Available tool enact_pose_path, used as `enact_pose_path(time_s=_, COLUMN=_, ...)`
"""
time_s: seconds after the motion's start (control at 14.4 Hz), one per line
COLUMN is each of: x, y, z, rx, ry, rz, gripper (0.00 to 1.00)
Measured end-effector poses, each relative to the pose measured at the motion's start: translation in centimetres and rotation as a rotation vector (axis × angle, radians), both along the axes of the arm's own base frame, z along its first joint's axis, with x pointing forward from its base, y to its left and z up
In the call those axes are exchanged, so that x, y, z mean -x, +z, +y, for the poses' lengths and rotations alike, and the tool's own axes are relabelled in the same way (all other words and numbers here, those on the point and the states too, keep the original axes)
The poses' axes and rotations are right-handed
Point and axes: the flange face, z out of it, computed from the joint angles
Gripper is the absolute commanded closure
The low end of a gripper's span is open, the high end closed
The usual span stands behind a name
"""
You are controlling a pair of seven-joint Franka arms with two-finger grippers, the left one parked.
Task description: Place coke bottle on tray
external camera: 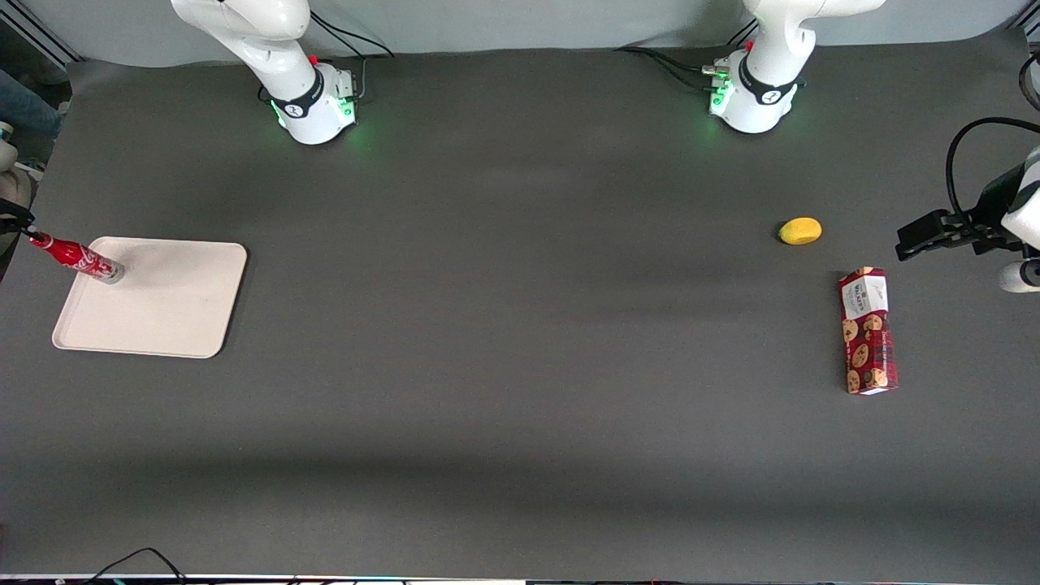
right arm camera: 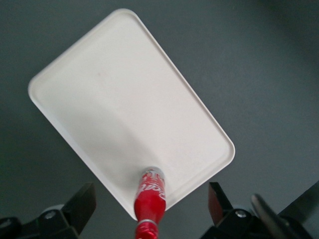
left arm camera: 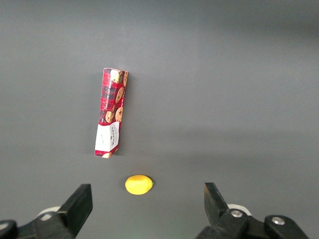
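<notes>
The gripper point(right arm camera: 149, 214) is largely cut off at the working arm's end of the surface point(external camera: 520, 366); its jaws are seen spread wide, clear of the bottle point(external camera: 77, 257). One bottle is found upright on the single tray point(external camera: 162, 313), near its rim. One cookie box point(external camera: 868, 331) and one yellow fruit point(external camera: 800, 231) are counted toward the parked arm's end.

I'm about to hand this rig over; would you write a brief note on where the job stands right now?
Gripper: open, fingers apart either side of the coke bottle's cap end, above the tray's edge at the working arm's end of the table.
Coke bottle: standing on the tray, silvery base down near the rim; it looks released.
Done: bottle appears placed.
Left: probably only retracting the arm, after checking the bottle stands steady.
</notes>
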Motion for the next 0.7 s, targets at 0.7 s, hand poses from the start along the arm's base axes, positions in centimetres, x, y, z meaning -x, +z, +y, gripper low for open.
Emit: enact_pose_path(time_s=0.7, x=4.3, y=21.7, z=34.5, rx=0.044, ry=-0.53, rz=0.073, gripper=0.0)
